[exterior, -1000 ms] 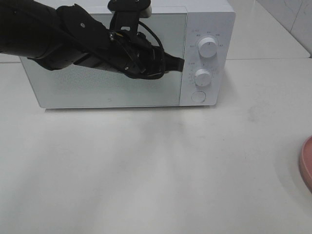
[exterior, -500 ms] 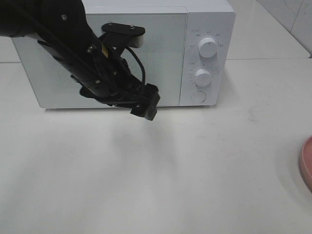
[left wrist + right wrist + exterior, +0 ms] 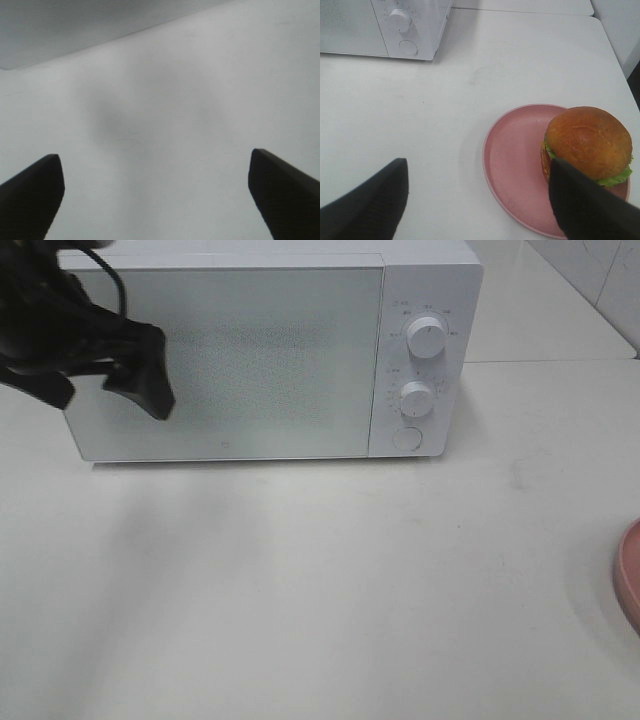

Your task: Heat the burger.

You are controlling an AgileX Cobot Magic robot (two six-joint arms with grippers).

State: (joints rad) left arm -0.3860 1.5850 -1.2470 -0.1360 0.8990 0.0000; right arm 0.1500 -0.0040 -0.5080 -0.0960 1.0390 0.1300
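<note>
Left arm: moved from in front of the microwave (image 3: 270,350) door, where its left gripper (image 3: 150,390) reached toward the control panel, down past the door's lower edge, then out to the far left of the exterior view. It now covers only the door's upper left corner. Left gripper jaws: parted wider, now standing well apart over bare counter (image 3: 165,130). Door front: now mostly uncovered.

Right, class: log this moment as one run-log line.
left hand: open, empty | right hand: open | burger: on pink plate | microwave: door shut
</note>
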